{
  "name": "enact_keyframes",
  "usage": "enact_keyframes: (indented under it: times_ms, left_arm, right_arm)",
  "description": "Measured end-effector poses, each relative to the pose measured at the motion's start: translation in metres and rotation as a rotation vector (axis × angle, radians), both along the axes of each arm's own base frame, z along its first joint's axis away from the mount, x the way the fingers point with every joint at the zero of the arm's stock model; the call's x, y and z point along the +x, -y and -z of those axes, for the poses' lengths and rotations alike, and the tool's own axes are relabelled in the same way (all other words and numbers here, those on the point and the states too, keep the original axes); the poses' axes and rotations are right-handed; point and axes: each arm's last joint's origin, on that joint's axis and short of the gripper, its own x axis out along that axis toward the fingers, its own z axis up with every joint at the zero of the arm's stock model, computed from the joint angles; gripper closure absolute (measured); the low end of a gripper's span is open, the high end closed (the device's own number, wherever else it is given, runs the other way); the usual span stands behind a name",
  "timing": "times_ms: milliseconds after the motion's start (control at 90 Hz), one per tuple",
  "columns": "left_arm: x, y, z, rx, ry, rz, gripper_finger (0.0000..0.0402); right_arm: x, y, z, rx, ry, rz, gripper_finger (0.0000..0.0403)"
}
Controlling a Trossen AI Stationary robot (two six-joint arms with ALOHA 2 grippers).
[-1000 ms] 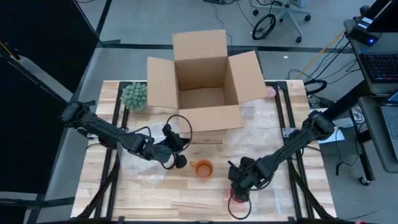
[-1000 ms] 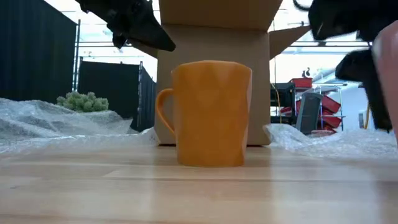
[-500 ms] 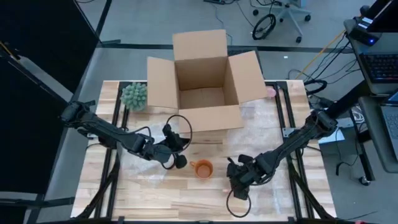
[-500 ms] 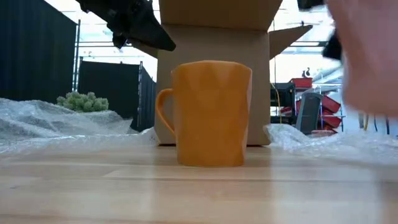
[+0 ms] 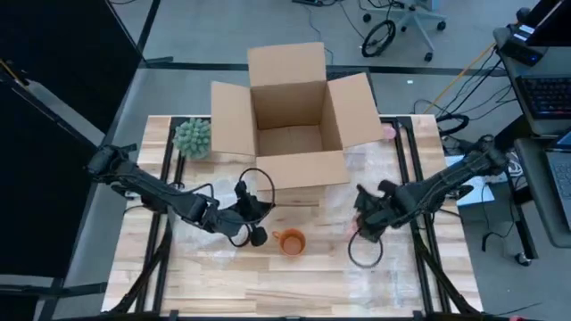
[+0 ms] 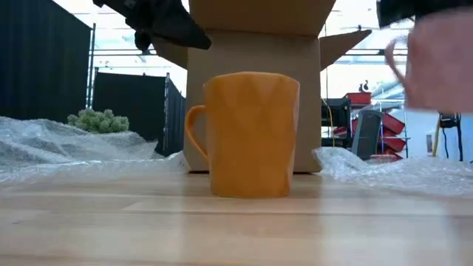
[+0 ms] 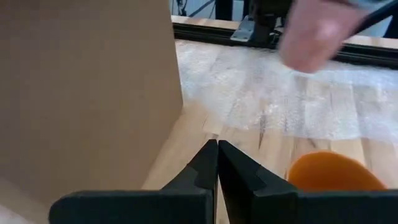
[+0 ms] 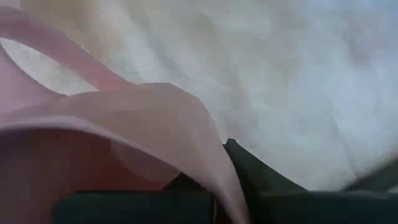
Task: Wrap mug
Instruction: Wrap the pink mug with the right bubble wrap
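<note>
Right end effector (image 5: pixel 364 217) grips a pale pink mug (image 6: pixel 437 63) aloft, orange faceted mug (image 6: pixel 247 134) standing upright.

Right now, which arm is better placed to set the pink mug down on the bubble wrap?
The right arm, probably. Its right gripper already holds the pink mug lifted above the bubble wrap on that side. The left gripper is shut and empty beside the orange mug.

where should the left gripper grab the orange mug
Judging by its pose, grip the rim wall of the orange mug from above. It stands upright with its mouth open, handle toward the left gripper, which is shut and would need opening first.
</note>
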Motion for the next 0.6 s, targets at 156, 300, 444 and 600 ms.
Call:
enact_keyframes:
  times_ms: [156, 300, 444, 600]
  left_arm:
    - [-0.001, 0.002, 0.000, -0.002, 0.001, 0.004, 0.0402]
    - [-0.001, 0.002, 0.000, -0.002, 0.000, 0.004, 0.0402]
    - [0.000, 0.001, 0.000, -0.002, 0.000, 0.004, 0.0402]
    - [0.000, 0.001, 0.000, -0.003, 0.000, 0.004, 0.0402]
  right_arm:
    - [-0.018, 0.021, 0.036, 0.040, -0.027, 0.090, 0.0402]
    - [-0.019, 0.029, 0.057, 0.103, 0.012, 0.114, 0.0402]
    - [-0.014, 0.038, 0.068, 0.128, 0.055, 0.151, 0.0402]
    - [-0.012, 0.043, 0.068, 0.139, 0.072, 0.170, 0.0387]
